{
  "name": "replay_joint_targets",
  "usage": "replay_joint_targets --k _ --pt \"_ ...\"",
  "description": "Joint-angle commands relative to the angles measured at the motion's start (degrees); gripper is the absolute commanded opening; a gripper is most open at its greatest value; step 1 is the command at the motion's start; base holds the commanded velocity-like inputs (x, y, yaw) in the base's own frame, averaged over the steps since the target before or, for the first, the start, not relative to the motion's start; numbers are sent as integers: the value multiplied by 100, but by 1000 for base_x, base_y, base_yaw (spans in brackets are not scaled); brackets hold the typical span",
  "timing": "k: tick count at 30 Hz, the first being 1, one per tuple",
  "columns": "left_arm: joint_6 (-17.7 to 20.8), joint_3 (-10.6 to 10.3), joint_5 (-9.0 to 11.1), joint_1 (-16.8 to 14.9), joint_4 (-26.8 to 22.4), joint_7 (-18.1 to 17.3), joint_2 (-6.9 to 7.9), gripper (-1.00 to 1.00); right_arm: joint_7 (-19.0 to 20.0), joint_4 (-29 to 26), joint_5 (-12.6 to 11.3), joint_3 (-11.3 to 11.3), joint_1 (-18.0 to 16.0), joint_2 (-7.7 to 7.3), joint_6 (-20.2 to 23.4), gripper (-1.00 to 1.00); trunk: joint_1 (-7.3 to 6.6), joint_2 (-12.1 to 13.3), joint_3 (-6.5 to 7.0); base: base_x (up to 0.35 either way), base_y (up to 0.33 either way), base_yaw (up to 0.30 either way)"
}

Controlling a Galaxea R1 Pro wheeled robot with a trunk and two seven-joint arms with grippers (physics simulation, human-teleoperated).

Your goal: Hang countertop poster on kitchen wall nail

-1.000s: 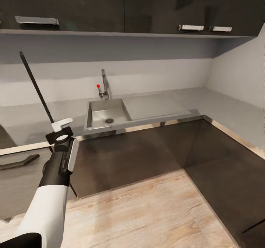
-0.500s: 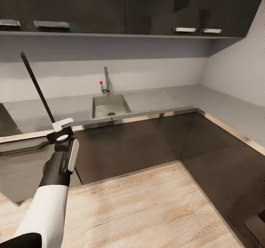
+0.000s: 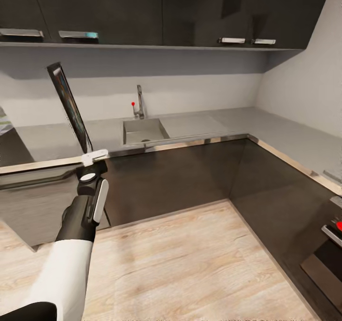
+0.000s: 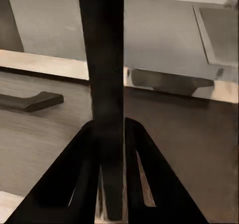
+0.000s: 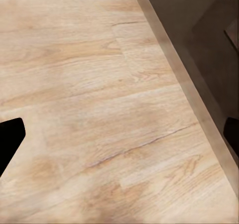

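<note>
While carried nearly edge-on, the thin black-framed upright poster [image 3: 70, 107] is pinched at its lower edge by the left gripper [image 3: 93, 158].
Judged light, rigid, prone to pivoting; right gripper's state cannot be told.

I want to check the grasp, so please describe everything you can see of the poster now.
The poster is a thin, flat, rigid panel with a black frame, seen nearly edge-on, with a sliver of its dark bluish print showing. It stands tilted, its top leaning toward the robot's left, lifted in front of the kitchen countertop. The left gripper clamps its lower edge; in the left wrist view, both dark fingers press against its sides. Nothing else touches it.
</note>
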Motion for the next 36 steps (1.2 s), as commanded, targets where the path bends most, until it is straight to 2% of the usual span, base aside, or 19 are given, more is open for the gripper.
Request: replay_joint_targets --k 1,3,4,9,10,12,14,15,18,19,20,21,22,24,29,30,31,32,36 --pt "39 -40 -14 -4 -49 -73 -75 -100 -42 -7 61 -2 2 -3 6 100 -1 -3 -4 -64 0 0" --pt "40 -106 -13 -4 -86 -157 -136 -100 -42 -8 60 -4 2 -5 6 100 -1 -3 -4 -46 0 0" --pt "45 -340 -12 -4 -122 -334 -190 -100 -42 -8 62 -6 2 -6 6 100 -1 -3 -4 -21 0 0" --pt "52 -938 1 -4 -151 -656 -233 -100 -42 -9 61 -8 2 -7 6 100 -1 -3 -4 -10 0 0" --pt "51 -1100 62 -4 -154 -741 -238 -100 -42 -9 62 -8 2 -8 6 100 -1 -3 -4 -4 0 0" --pt "51 -1241 197 -4 -157 -853 -241 -100 -42 -9 60 -8 2 -9 6 100 -1 -3 -4 -3 0 0" --pt "50 -1466 571 -4 -159 -1217 -235 -100 -40 -11 57 -8 2 -15 11 100 -1 -3 -4 -1 0 0" --pt "50 -1508 650 -4 -160 -1340 -232 -100 -41 -12 57 -8 2 -17 11 100 -1 -3 -4 0 0 0" --pt "50 -1631 896 1 -152 -2405 -212 -100 -35 -28 56 -16 2 -27 10 100 -1 -3 -4 0 0 0" --pt "50 -1640 913 3 -152 -2639 -208 -100 -33 -31 55 -18 2 -28 9 100 -1 -3 -4 0 0 0" --pt "48 -1650 936 7 -140 -3163 -199 -100 -30 -36 55 -21 2 -30 8 100 -1 -3 -4 0 0 0" --pt "47 -1653 944 9 -132 -3417 -191 -100 -29 -38 55 -22 2 -31 7 100 -1 -3 -4 0 0 0" --pt "42 -1656 955 12 -117 -3888 -166 -100 -27 -40 55 -23 2 -36 7 100 -1 -3 -4 0 0 0" --pt "38 -1658 962 20 -108 -4318 -115 -100 -26 -42 55 -24 2 -51 6 100 -1 -3 -4 0 0 0" --pt "27 -1665 976 137 -101 -5969 205 -100 -22 -44 52 -25 2 -98 6 100 -1 -3 -4 0 0 0" --pt "26 -1665 974 167 -94 -6480 292 -100 -20 -46 51 -25 2 -107 6 100 -1 -3 -4 0 0 0" --pt "25 -1666 972 186 -90 -6731 339 -100 -19 -47 50 -26 2 -110 6 100 -1 -3 -4 0 0 0" --pt "20 -1666 969 259 -87 -7363 482 -100 -14 -50 51 -26 2 -119 6 100 -1 -3 -4 0 0 0" --pt "-13 -1666 966 502 -172 -8012 697 -100 -9 -52 48 -26 2 -131 11 100 -1 -3 -4 0 0 0"
